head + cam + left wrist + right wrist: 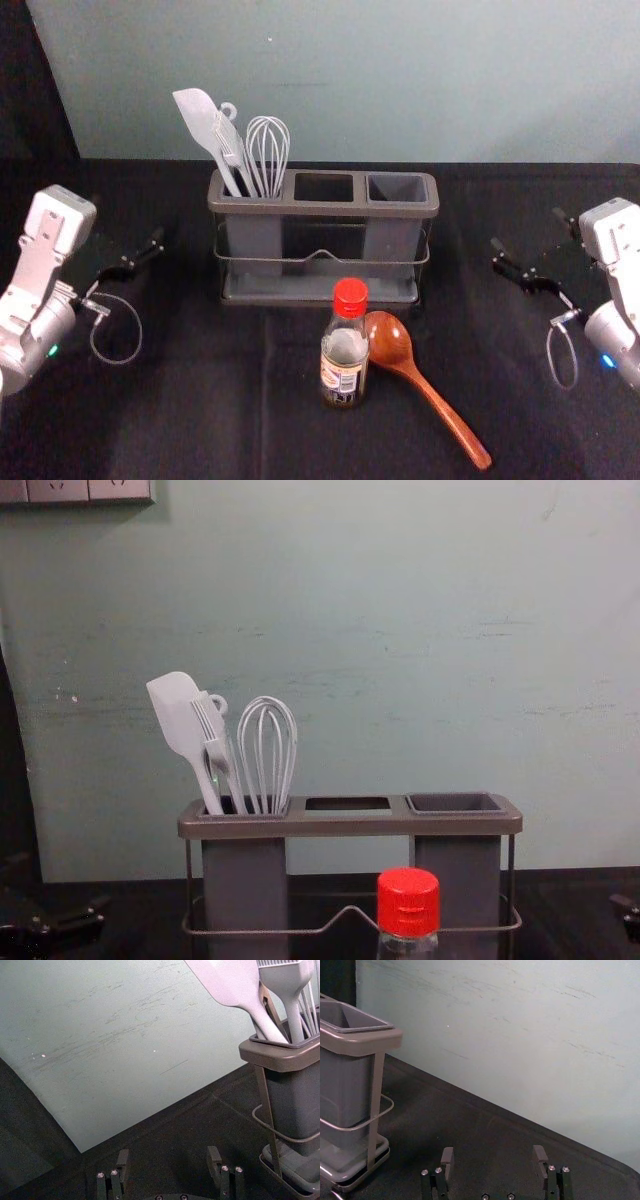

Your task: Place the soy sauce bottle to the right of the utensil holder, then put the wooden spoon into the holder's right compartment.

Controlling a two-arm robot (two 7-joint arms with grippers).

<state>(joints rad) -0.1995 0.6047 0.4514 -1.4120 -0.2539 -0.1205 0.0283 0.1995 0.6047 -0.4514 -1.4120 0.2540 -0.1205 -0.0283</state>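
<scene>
In the head view the soy sauce bottle (344, 345), red-capped, stands upright in front of the utensil holder (322, 208). The wooden spoon (425, 385) lies just right of the bottle, its bowl toward the holder and handle toward the front right. The holder's right compartment (397, 188) has nothing in it. My left gripper (130, 262) is left of the holder, and its fingers are apart in the left wrist view (170, 1160). My right gripper (530, 250) hovers right of the holder, open around nothing in the right wrist view (493, 1160). The bottle's red cap (408, 902) shows in the chest view.
A white spatula (205, 125), a brush and a whisk (268, 150) stand in the holder's left compartment. Behind the dark-clothed table (200, 400) rises a pale green wall (400, 80). Dark cloth separates the holder from my right gripper.
</scene>
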